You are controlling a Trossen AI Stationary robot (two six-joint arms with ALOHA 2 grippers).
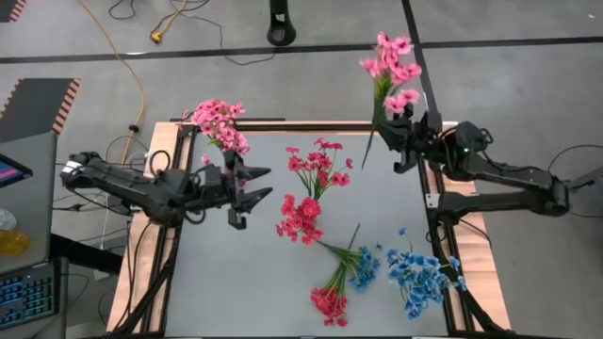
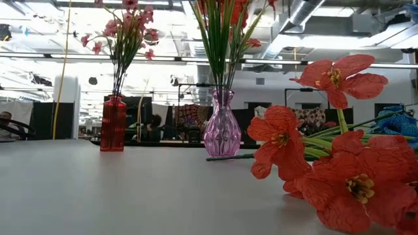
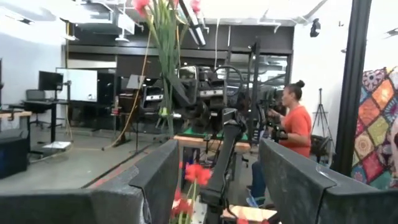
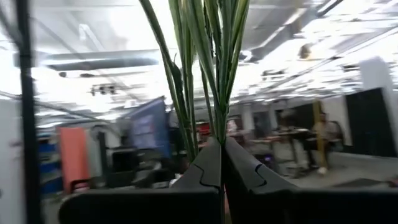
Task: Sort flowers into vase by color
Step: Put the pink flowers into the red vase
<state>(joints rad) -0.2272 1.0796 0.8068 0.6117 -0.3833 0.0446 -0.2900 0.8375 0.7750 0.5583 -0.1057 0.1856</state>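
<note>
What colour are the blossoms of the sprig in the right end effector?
Pink, best seen in the high view.

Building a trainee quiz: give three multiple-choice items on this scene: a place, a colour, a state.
1. Where are the blue flowers? A in a vase; B lying on the table; C in a gripper.
2. The right gripper holds a sprig that is: A pink; B blue; C red.
3. The left gripper is: A shut on a stem; B open, empty; C out of view.
Key: B, they lie flat on it; A, pink blossoms above its shut fingers; B, fingers apart, nothing between.
</note>
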